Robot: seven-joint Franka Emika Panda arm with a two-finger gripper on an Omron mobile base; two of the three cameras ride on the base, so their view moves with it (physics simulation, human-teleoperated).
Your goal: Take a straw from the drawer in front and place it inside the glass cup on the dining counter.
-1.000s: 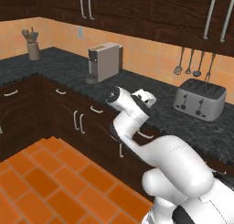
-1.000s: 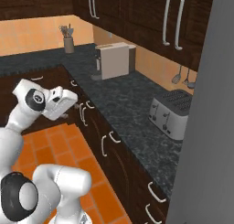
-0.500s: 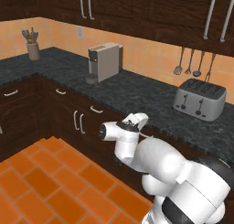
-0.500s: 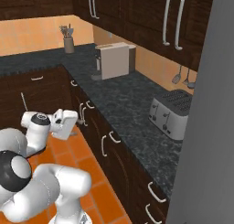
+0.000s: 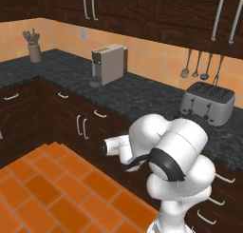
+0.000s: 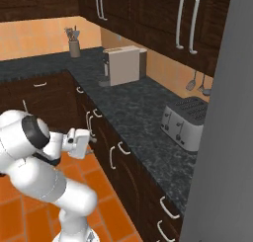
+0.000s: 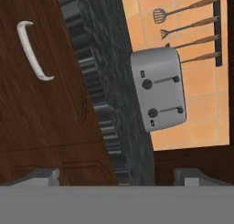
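Fingers [image 7: 43,176] stood spread wide apart at the foot of the hand view, with nothing between them.

Progress: judged at the very start. The drawer [image 7: 50,113] was shut, its dark wooden front lying from 11 to 8 o'clock in the hand view and its curved silver handle [image 7: 31,49] at 10 o'clock, well apart from the fingers. The straw's position could not be told; it was presumably inside the shut drawer. Left to do: pull the drawer open, take the straw, carry it to the glass cup on the dining counter.

Orientation: the handle's long axis ran from 11 to 5 o'clock in that rolled view, parallel to the black tabletop [image 7: 114,81] edge. The toaster [image 7: 157,90] stood at 2 o'clock.
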